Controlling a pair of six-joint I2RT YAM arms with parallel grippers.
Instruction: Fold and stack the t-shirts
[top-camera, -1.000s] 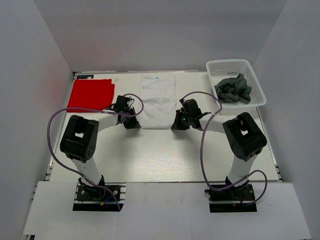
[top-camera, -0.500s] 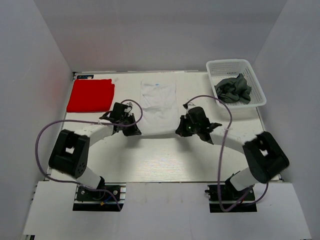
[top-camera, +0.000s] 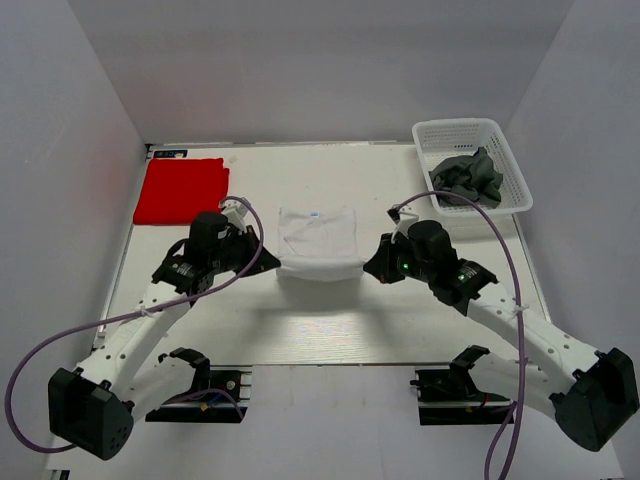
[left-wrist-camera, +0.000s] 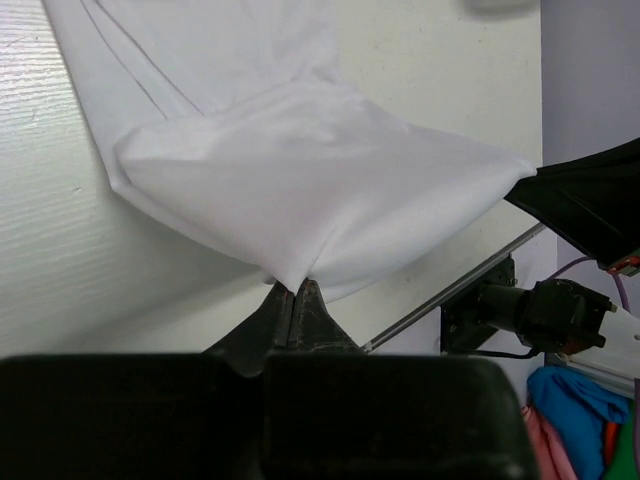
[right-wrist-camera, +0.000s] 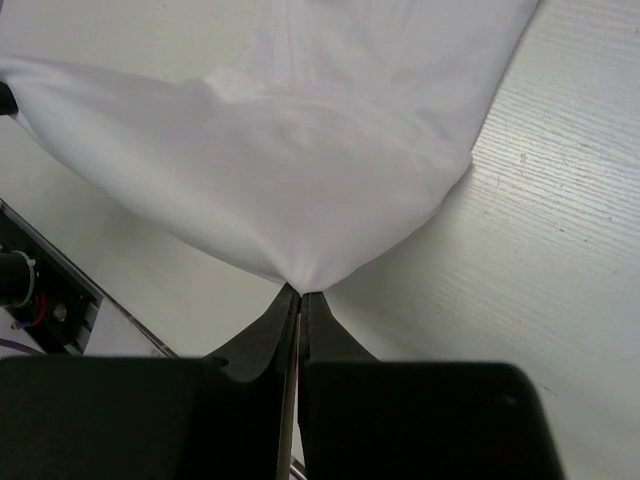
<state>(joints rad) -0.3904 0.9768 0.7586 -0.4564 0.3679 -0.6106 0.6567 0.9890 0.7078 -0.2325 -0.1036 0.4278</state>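
Observation:
The white t-shirt (top-camera: 318, 240) hangs lifted in the middle of the table, its near edge stretched between both grippers and sagging. My left gripper (top-camera: 262, 262) is shut on its left corner; the left wrist view shows the cloth (left-wrist-camera: 300, 190) pinched at the closed fingertips (left-wrist-camera: 292, 288). My right gripper (top-camera: 372, 266) is shut on its right corner; the right wrist view shows the cloth (right-wrist-camera: 290, 170) pinched at the tips (right-wrist-camera: 301, 294). The red t-shirt (top-camera: 182, 190) lies folded flat at the far left. The dark grey t-shirt (top-camera: 466, 178) lies crumpled in the basket.
The white lattice basket (top-camera: 505, 160) stands at the far right corner of the table. Purple cables loop from both arms. The arm bases sit at the near edge.
Both grippers have pulled back toward the near edge and risen, lifting the white t-shirt's near edge off the table. The shirt now looks shorter and hangs between them.

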